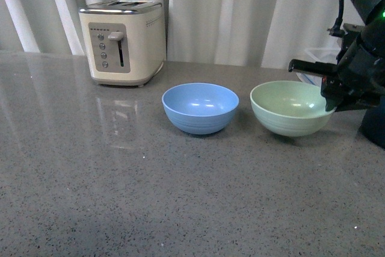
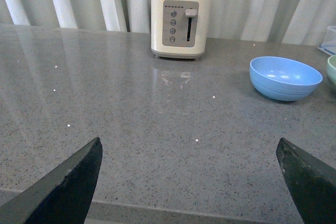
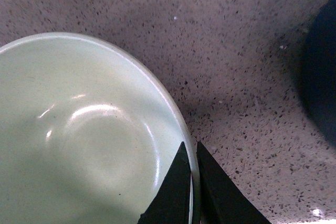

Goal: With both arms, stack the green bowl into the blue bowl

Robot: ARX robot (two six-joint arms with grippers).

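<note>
The green bowl [image 1: 290,108] sits on the grey counter, to the right of the blue bowl [image 1: 200,108], with a small gap between them. My right gripper [image 1: 329,102] is shut on the green bowl's right rim; in the right wrist view one finger is inside the bowl [image 3: 79,140] and one outside, pinching the rim at the gripper [image 3: 192,153]. My left gripper [image 2: 189,148] is open and empty, low over the counter's near edge, well apart from the blue bowl [image 2: 285,77]. A sliver of the green bowl [image 2: 332,71] shows at that view's edge.
A cream toaster [image 1: 124,41] stands at the back left, also in the left wrist view [image 2: 180,18]. White curtains hang behind the counter. A dark navy object [image 3: 320,72] sits close beside the green bowl. A clear container [image 1: 316,64] stands behind my right arm.
</note>
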